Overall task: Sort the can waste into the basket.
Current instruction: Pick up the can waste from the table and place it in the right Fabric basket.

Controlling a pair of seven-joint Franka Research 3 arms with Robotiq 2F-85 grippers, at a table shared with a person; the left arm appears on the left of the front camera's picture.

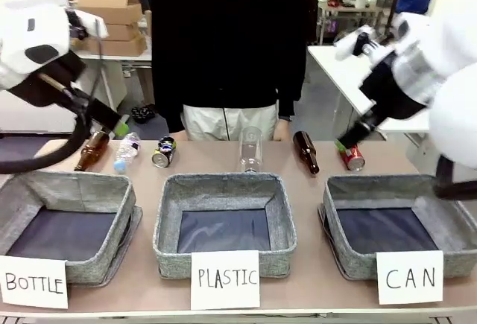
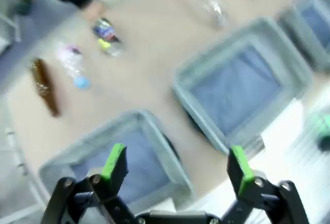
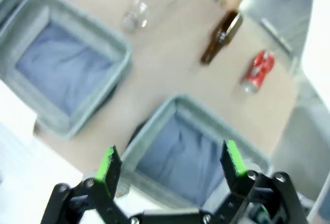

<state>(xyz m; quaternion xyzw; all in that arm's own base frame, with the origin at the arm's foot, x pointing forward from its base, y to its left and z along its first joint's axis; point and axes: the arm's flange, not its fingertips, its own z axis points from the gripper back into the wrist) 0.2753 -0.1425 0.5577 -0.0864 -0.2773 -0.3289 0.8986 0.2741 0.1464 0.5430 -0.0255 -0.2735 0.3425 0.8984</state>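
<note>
The dented red can [image 1: 352, 157] lies on the table just behind the grey CAN basket [image 1: 373, 183]. Just above it and to its left, my right gripper [image 1: 342, 144] hangs open. In the right wrist view the open gripper [image 3: 171, 162] hovers over the CAN basket [image 3: 216, 123], with the red can [image 3: 258, 71] beyond it. The black can [image 1: 163, 152] lies at the back left, behind the gap between the other two baskets. My left gripper [image 1: 119, 125] is up at the far left, open [image 2: 177, 165] and empty, with the black can [image 2: 105, 36] farther off.
The PLASTIC basket [image 1: 223, 182] and the BOTTLE basket [image 1: 67, 182] stand left of the CAN one. Brown bottles [image 1: 91, 150] [image 1: 305, 151] and clear plastic bottles [image 1: 127, 151] [image 1: 251, 149] lie along the back. A person stands at the far side.
</note>
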